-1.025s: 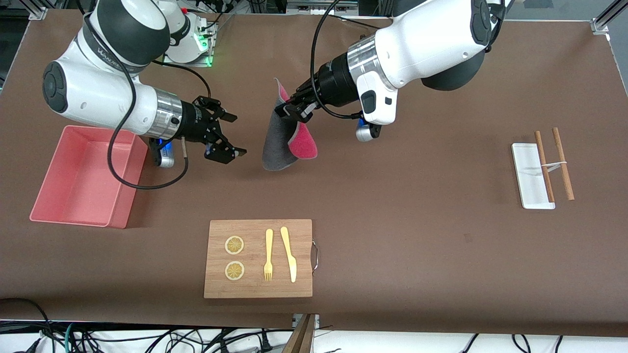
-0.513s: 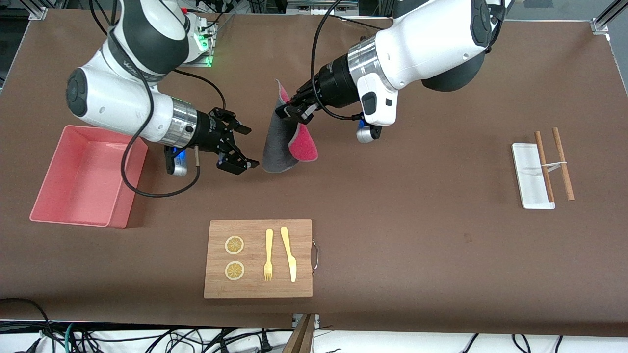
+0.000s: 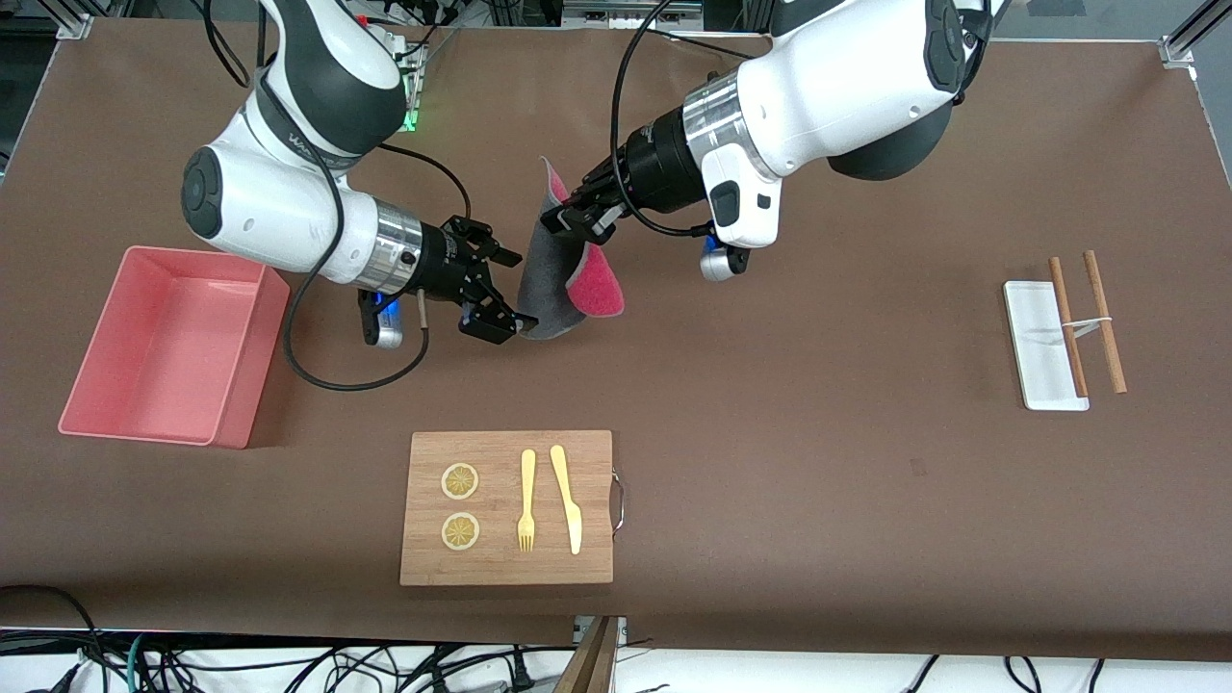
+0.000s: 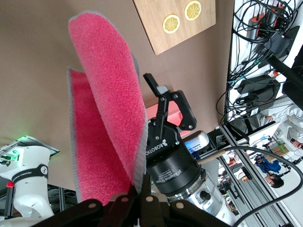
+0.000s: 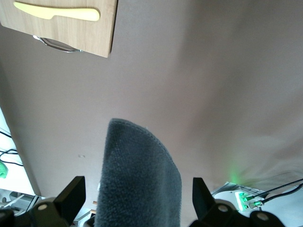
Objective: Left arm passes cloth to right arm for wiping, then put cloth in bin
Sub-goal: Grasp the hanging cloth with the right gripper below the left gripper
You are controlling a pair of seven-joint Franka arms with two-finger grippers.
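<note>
Left gripper [image 3: 566, 216] pinches the fuzzy, folded cloth [image 3: 558, 289] aloft; right gripper [image 3: 500, 294], fingers spread, straddles its grey hanging edge over bare tabletop.

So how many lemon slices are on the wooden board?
2. Both lie on the cutting board, at its end toward the right arm. One lemon slice is farther from the front camera, and the other lemon slice sits just nearer, beside the fork. None look hidden.
</note>
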